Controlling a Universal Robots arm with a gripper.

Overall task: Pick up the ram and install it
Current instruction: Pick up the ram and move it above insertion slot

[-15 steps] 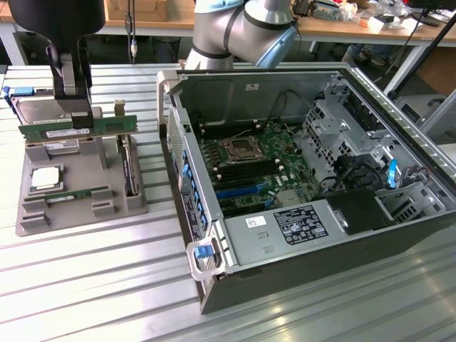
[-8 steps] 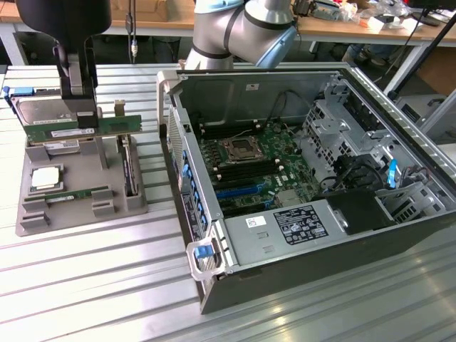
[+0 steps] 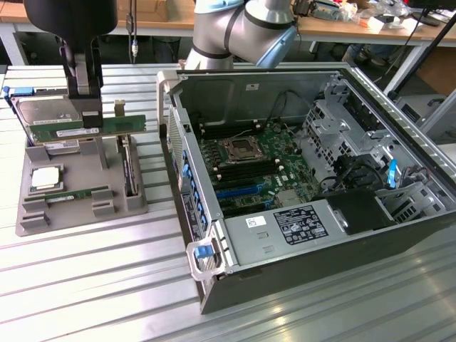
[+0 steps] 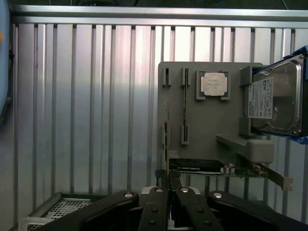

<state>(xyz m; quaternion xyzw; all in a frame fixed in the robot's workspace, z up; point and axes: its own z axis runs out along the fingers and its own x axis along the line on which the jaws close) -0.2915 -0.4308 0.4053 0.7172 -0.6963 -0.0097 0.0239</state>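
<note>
My gripper [image 3: 91, 120] is shut on the ram [image 3: 117, 124], a long green stick with a white label that I hold level above the grey parts tray [image 3: 78, 214] at the exterior view's left. In the wrist view the ram [image 4: 166, 139] shows edge-on as a thin line running out from between my black fingertips, with the gripper [image 4: 166, 182] closed on it. A second green stick [image 3: 75, 194] rests in a slot of the tray. The open computer case [image 3: 399, 235] lies to the exterior view's right, its motherboard [image 3: 263, 167] facing up.
On the tray sit a silver hard drive [image 3: 39, 114], a processor chip [image 3: 46, 178] and an upright expansion card [image 3: 128, 167]. The case's raised side wall [image 3: 174, 135] stands between tray and motherboard. My arm [image 3: 235, 28] reaches over the case's back. The table is ribbed metal [image 3: 92, 285].
</note>
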